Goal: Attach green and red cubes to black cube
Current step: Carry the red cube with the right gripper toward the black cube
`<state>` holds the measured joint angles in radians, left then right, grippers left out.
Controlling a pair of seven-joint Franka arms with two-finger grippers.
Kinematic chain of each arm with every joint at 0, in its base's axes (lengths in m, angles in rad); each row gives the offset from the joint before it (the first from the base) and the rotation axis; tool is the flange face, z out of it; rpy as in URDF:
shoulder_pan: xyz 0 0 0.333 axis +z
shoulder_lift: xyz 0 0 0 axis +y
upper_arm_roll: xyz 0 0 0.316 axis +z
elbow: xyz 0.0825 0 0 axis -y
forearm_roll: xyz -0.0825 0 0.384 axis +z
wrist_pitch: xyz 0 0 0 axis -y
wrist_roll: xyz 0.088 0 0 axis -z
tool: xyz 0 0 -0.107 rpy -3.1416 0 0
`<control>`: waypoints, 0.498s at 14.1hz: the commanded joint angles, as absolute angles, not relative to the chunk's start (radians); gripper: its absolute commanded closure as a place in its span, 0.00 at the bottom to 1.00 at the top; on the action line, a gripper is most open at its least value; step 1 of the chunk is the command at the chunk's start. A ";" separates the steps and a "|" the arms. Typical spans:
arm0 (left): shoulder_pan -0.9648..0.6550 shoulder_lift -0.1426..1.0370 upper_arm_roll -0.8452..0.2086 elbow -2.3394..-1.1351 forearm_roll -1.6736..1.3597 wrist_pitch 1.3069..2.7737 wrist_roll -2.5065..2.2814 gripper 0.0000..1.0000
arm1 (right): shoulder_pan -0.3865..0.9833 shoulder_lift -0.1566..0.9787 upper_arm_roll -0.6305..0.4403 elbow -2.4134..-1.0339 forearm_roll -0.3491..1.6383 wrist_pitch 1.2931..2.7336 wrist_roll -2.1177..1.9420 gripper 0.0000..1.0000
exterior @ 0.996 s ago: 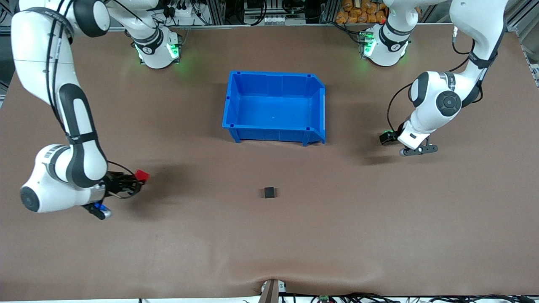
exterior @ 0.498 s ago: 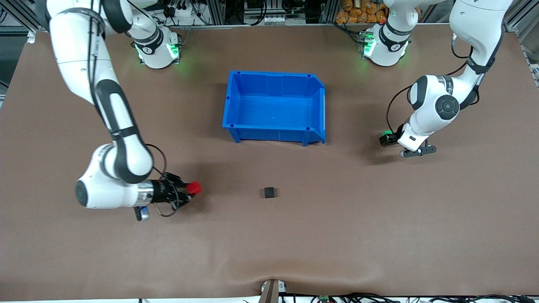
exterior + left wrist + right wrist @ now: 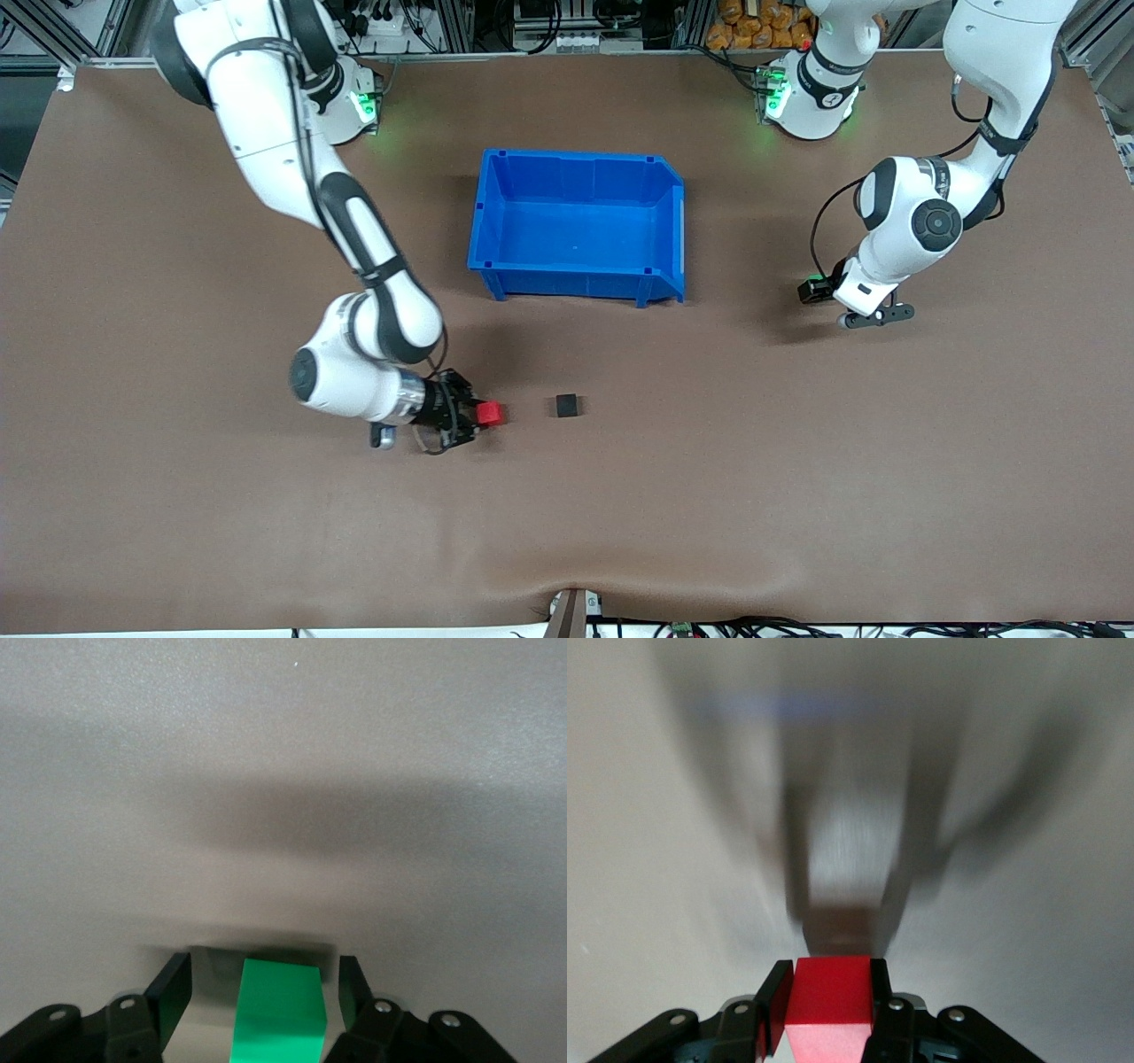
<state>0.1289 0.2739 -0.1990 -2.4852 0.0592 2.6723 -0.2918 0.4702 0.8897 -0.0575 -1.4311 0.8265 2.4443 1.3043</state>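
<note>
My right gripper (image 3: 478, 414) is shut on the red cube (image 3: 489, 413), low over the table and a short gap from the black cube (image 3: 567, 405), on the side toward the right arm's end. In the right wrist view the red cube (image 3: 830, 997) fills the space between both fingers of the right gripper (image 3: 829, 970). My left gripper (image 3: 811, 291) is down at the table toward the left arm's end. In the left wrist view the green cube (image 3: 279, 1010) lies on the table inside the open left gripper (image 3: 264, 966), with a gap on each side.
A blue bin (image 3: 580, 226) with nothing in it stands in the middle of the table, farther from the front camera than the black cube. Brown table surface (image 3: 709, 496) spreads all around.
The right arm has swept the red cube from the right arm's end of the table to just beside the black cube. The left gripper's fingers have narrowed around the green cube.
</note>
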 commanded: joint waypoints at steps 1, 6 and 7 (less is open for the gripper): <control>0.126 0.250 -0.204 -2.507 0.081 2.680 -0.328 0.24 | 0.515 0.928 -0.069 -1.382 0.851 2.485 1.385 1.00; 0.117 0.250 -0.204 -2.505 0.081 2.680 -0.330 0.32 | 0.580 0.957 -0.069 -1.368 0.850 2.548 1.433 1.00; 0.112 0.250 -0.204 -2.505 0.081 2.680 -0.330 0.33 | 0.583 0.959 -0.069 -1.365 0.850 2.552 1.434 1.00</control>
<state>0.1231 0.2739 -0.2030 -2.4858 0.0593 2.6723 -0.2972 0.5621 0.9263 -0.0585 -1.3986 0.8278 2.5341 1.4182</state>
